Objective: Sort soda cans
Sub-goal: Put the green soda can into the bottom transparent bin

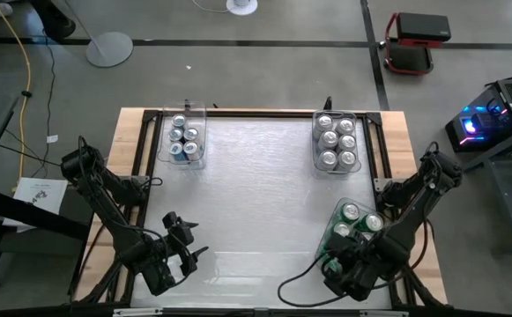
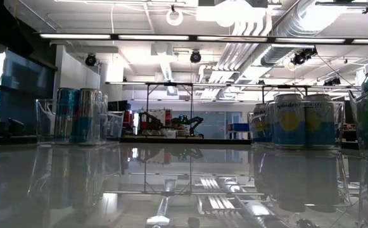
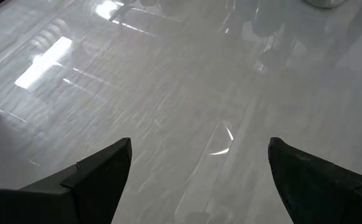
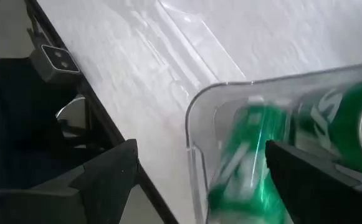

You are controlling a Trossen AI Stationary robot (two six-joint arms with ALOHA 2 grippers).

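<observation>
Several green soda cans stand in a clear bin at the table's near right. In the right wrist view they show as green cans behind the bin's rounded corner. My right gripper hovers open above that near corner, also visible from above as the right gripper. Blue cans fill a bin at the far left, and silver cans fill a bin at the far right. My left gripper hangs open over bare table at the near left.
The table's glossy white middle is free of objects. A dark frame rail runs along the table's edge beside my right gripper. In the low view the blue cans stand left, the silver cans right.
</observation>
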